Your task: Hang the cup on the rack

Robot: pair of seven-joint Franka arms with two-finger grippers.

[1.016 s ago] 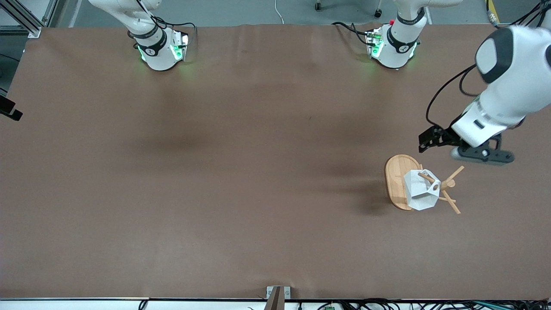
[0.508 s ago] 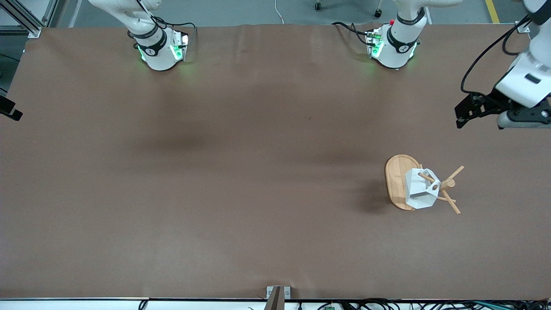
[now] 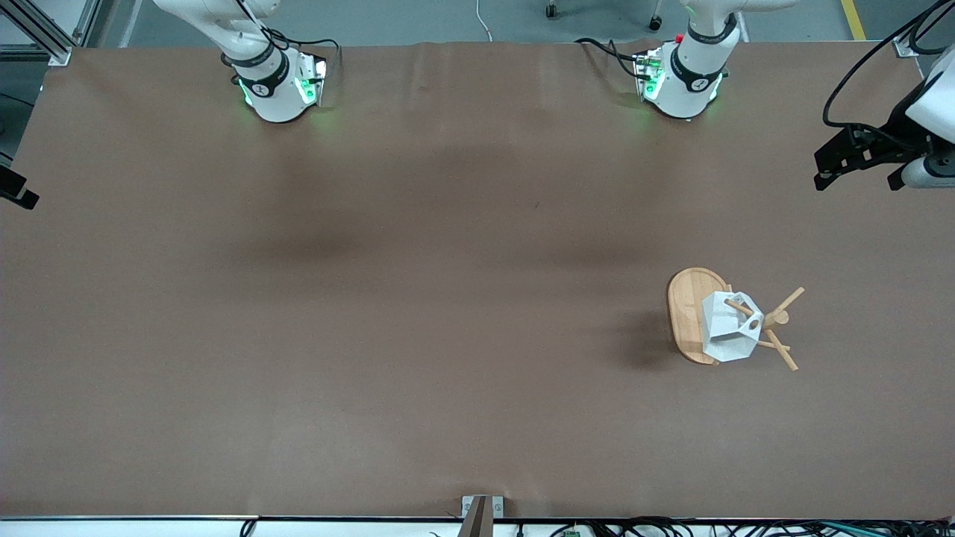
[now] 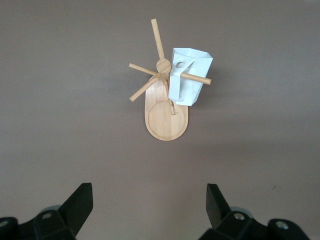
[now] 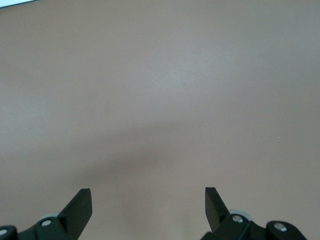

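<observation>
The white faceted cup (image 3: 725, 334) hangs on the bamboo rack (image 3: 685, 307) with a peg passing by its blocky handle. No gripper touches it. The rack stands toward the left arm's end of the table. In the left wrist view, the cup (image 4: 188, 82) and the rack's oval base (image 4: 167, 122) lie well off from my left gripper (image 4: 149, 201). My left gripper (image 3: 858, 179) is open and empty, high over the bare table top toward the left arm's end. My right gripper (image 5: 148, 201) is open and empty over bare brown table and is out of the front view.
The brown table surface (image 3: 418, 298) spreads around the rack. Both arm bases (image 3: 277, 86) stand along the edge farthest from the front camera. A small metal bracket (image 3: 481, 511) sits at the edge nearest it.
My open left gripper has drawn away from the rack, toward the robots' bases and the left arm's end of the table. The cup stays hanging on the rack.
</observation>
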